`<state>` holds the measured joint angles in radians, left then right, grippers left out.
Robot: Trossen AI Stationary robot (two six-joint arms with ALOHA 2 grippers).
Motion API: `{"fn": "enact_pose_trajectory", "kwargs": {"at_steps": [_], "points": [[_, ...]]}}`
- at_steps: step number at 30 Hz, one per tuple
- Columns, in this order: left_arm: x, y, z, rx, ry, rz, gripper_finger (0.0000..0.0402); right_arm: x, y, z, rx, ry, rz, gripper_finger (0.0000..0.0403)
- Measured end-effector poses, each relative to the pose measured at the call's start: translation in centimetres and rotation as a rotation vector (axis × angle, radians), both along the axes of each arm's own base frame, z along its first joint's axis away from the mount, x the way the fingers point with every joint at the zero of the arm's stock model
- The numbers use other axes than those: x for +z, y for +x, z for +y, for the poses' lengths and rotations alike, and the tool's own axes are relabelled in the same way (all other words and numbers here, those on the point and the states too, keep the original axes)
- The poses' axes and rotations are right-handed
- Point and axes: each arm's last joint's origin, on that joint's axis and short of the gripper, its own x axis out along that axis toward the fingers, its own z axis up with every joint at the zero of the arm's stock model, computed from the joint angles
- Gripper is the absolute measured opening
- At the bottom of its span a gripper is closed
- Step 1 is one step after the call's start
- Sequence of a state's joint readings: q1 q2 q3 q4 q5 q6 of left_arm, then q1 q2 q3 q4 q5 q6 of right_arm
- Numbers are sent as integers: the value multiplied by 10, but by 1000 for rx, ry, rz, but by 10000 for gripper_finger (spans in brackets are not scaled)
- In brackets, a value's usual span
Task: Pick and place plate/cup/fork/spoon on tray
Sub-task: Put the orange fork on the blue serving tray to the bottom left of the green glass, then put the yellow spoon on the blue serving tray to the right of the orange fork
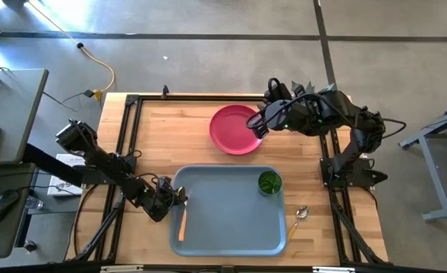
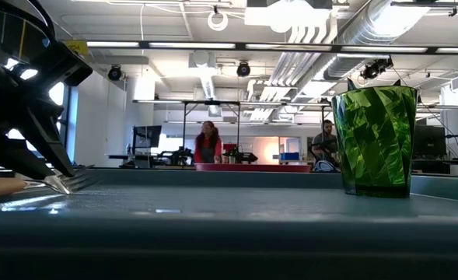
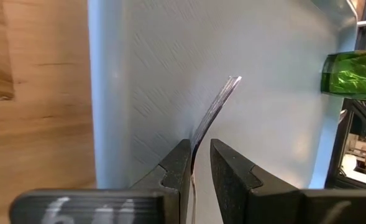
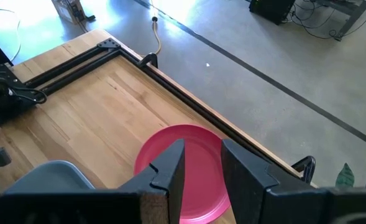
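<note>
High view: the grey-blue tray (image 1: 231, 224) sits in the lower centre of the frame on the wooden table (image 1: 162, 136), with the green cup (image 1: 269, 183) standing upright in its upper right corner. The left gripper (image 1: 179, 196), reaching in from the left, is at the tray's left edge, and the fork (image 1: 183, 220) lies inside the tray beside that edge, its orange-tan handle pointing toward the bottom of the frame. In the left wrist view the fingers (image 3: 178, 169) stand narrowly apart with the fork's metal neck (image 3: 215, 106) running between them; whether they press it cannot be told. The spoon (image 1: 298, 218) lies on the table just off the tray's right edge, lower right of centre. The pink-red plate (image 1: 236, 129) rests on the wood above the tray, in the upper centre. The right gripper (image 1: 255, 123) hangs over the plate's right rim; the right wrist view shows its fingers (image 4: 170, 168) a little apart, holding nothing, with the plate (image 4: 183, 168) below them. In the low view the cup (image 2: 374, 140) rises at right and the fork's tines (image 2: 69, 182) rest at left on the tray floor.
</note>
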<state>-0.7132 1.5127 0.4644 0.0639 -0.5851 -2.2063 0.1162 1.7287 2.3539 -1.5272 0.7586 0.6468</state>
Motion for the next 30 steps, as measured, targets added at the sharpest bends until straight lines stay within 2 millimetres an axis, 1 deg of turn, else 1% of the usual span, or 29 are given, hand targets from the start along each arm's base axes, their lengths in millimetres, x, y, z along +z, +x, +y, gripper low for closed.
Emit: {"fn": "enact_pose_trajectory", "kwargs": {"at_steps": [15, 21, 27, 30], "points": [[0, 0, 0, -7, 11, 6, 51, 0, 0, 0, 6, 8, 3, 94], [8, -2, 2, -29, 25, -2, 51, 0, 0, 0, 8, 9, 4, 94], [10, -9, 6, -46, 36, 67, 51, 0, 0, 0, 10, 11, 4, 94], [12, -10, 7, -50, 30, 68, 51, 0, 0, 0, 10, 11, 5, 94]]}}
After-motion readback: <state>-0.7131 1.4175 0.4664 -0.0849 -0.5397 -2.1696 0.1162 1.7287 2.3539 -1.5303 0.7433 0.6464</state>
